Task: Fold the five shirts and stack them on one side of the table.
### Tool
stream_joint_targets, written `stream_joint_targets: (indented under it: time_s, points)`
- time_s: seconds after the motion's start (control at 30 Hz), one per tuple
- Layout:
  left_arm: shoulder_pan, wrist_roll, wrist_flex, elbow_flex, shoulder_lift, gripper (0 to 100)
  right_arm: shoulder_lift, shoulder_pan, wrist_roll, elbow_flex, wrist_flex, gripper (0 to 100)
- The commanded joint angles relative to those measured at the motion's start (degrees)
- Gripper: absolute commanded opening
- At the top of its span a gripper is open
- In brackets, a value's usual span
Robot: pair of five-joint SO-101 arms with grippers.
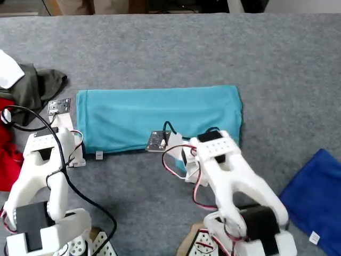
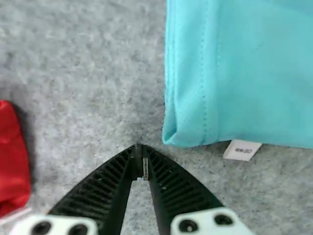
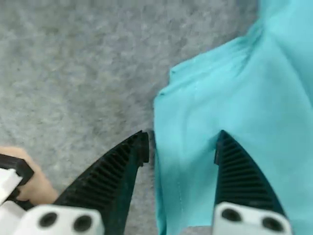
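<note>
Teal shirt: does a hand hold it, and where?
Not held. The right hand is open astride the shirt's edge; the left hand is shut, empty.

Teal shirt (image 1: 154, 114): near edge partly covered by the right arm (image 1: 229, 170); runs past the frame in both wrist views.
Blue shirt (image 1: 317, 197): cut off at right and lower edges.
Red shirt (image 1: 6, 160): cut off at left edge.
White cloth (image 1: 8, 69): cut off at left edge; overlaps olive shirt (image 1: 40, 85).
Label (image 2: 241, 150): print too small to read.

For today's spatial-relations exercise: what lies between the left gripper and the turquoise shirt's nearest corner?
Bare table, seen in the left wrist view; the left gripper and turquoise shirt are apart.
</note>
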Motion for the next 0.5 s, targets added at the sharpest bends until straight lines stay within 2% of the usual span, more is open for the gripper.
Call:
stream_joint_targets:
  time_s: [0.0, 0.1, 0.23, 0.47]
  points:
    - [-0.7, 0.6, -0.6, 0.1, -1.8, 2, 3.9, 1.7, 1.5, -1.3, -1.1, 23.1]
    - [-0.7, 0.6, -0.6, 0.1, -1.8, 2, 4.4, 1.7, 2.2, -1.3, -1.1, 21.4]
    - [-0.7, 0.5, -0.6, 0.1, -1.8, 2, 4.4, 1.8, 4.4, -1.3, -0.9, 12.6]
    - [-0.7, 0.4, -0.5, 0.1, -1.8, 2, 4.5, 4.4, 5.5, -1.4, -0.9, 11.6]
